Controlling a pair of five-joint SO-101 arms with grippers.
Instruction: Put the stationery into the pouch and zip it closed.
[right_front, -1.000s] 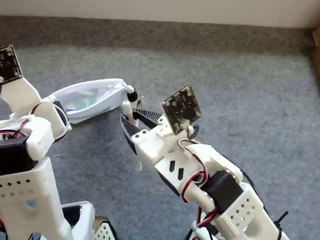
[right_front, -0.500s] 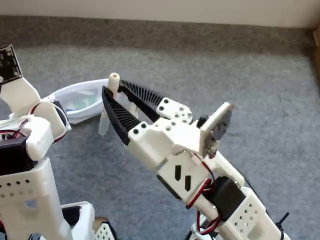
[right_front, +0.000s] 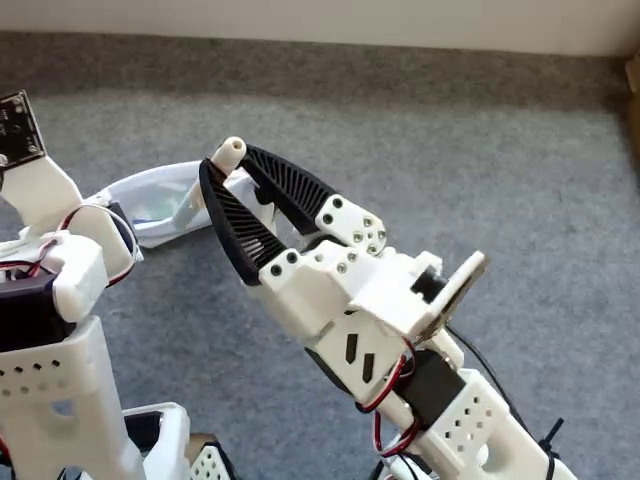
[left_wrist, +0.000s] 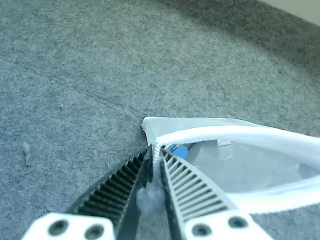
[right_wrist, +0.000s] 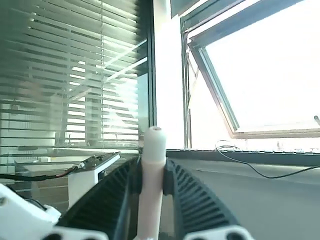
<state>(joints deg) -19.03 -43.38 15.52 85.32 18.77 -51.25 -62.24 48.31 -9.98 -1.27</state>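
Pouch (right_front: 158, 196), white and see-through, lies on the grey carpet (right_front: 480, 150) at about 10 o'clock from the middle of the high view. Its mouth gapes, with the two zipper edges apart. A blue item (left_wrist: 177, 149) sits inside, close to the pinched end. The left gripper (left_wrist: 154, 158) is closed tight on that end, its ribbed black fingers nipping the fabric at the corner where the zipper edges meet. The right gripper (right_front: 226, 164) hangs raised above the carpet, pointing toward 10 o'clock with its tips over the other end of the pouch. Its jaws are clamped narrowly around a white pen (right_wrist: 153, 150), whose rounded tip pokes out beyond the fingertips.
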